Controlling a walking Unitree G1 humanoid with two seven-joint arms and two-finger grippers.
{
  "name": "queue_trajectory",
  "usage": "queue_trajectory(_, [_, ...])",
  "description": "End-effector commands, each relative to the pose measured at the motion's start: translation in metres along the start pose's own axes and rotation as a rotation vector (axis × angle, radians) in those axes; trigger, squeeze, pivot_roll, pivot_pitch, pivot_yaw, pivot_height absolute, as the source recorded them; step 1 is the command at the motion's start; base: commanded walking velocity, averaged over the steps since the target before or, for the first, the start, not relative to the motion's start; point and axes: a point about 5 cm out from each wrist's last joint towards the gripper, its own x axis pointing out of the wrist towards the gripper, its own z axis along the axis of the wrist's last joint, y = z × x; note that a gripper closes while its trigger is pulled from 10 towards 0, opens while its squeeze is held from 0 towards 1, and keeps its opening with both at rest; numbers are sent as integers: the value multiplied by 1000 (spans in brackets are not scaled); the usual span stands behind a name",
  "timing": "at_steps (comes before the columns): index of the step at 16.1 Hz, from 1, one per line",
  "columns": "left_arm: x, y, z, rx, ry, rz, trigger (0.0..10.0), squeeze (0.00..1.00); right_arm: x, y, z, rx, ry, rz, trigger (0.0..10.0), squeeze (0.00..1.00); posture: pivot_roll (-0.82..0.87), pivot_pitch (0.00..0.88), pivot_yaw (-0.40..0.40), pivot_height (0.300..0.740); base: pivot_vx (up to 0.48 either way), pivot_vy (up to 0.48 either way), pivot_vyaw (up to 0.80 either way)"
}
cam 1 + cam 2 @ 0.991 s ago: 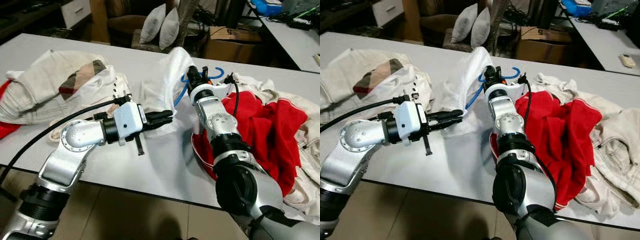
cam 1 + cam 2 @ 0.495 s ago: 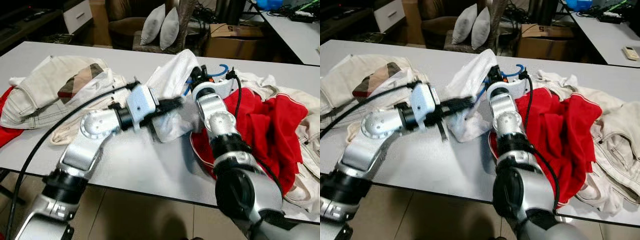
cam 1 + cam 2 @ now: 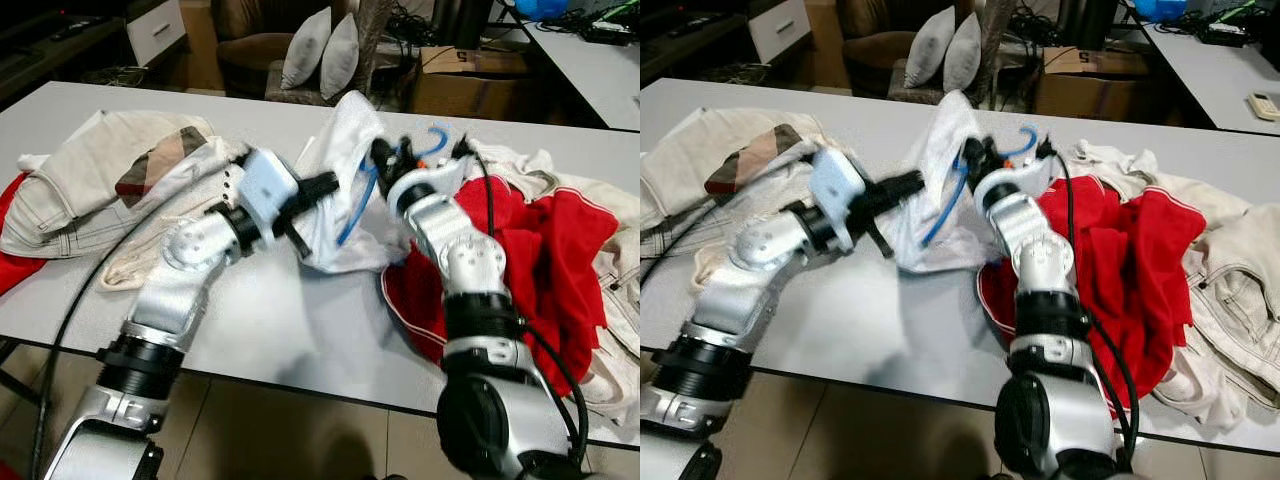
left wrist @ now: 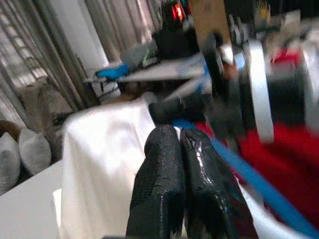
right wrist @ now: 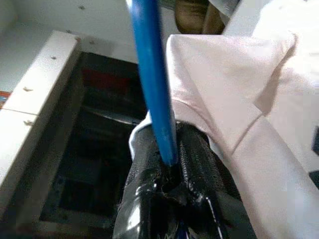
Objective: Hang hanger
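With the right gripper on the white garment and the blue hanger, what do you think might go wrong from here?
1. The right gripper pinches only the thin blue hanger bar, so it may slip or twist.
2. The left gripper has no hold on the white garment; a pull might drag it off the hanger.
3. The red garment lies close and could snag.

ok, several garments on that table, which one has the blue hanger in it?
The white garment held up mid-table by the right gripper: the blue hanger runs through it. The red garment and beige clothes lie flat, hangerless.

Left gripper (image 3: 322,186) shifted level over mid-desk, white cloth garment (image 3: 345,180) lifted and bunched, blue plastic hanger (image 3: 362,190) now exposed, right gripper (image 3: 381,157) tilted leftward.
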Motion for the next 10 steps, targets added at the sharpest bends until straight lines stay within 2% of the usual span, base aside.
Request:
queue_trajectory(1, [-6,-1,16,-22,-69,-72,0,0,-2,0,-37,119,61,-4,10000,0,40,0,22,740,0,0,0])
queue_trajectory(2, [-9,-2,17,-24,-71,-98,0,0,-2,1,-35,129,53,-2,10000,0,40,0,22,740,0,0,0])
queue_trajectory(4, [-22,3,16,-17,-54,-111,0,0,1,5,-17,211,-23,2,10000,0,38,0,36,740,0,0,0])
queue_trajectory(6, [-29,8,25,-50,-92,-119,0,0,5,10,-4,240,-77,12,10000,0,54,0,43,740,0,0,0])
queue_trajectory(8, [-31,8,34,-57,-106,-166,0,0,12,13,5,254,-122,10,10000,0,66,0,47,740,0,0,0])
queue_trajectory(10, [-32,6,35,-63,-89,-204,0,0,21,22,11,327,-164,19,10000,0,89,0,57,740,0,0,0])
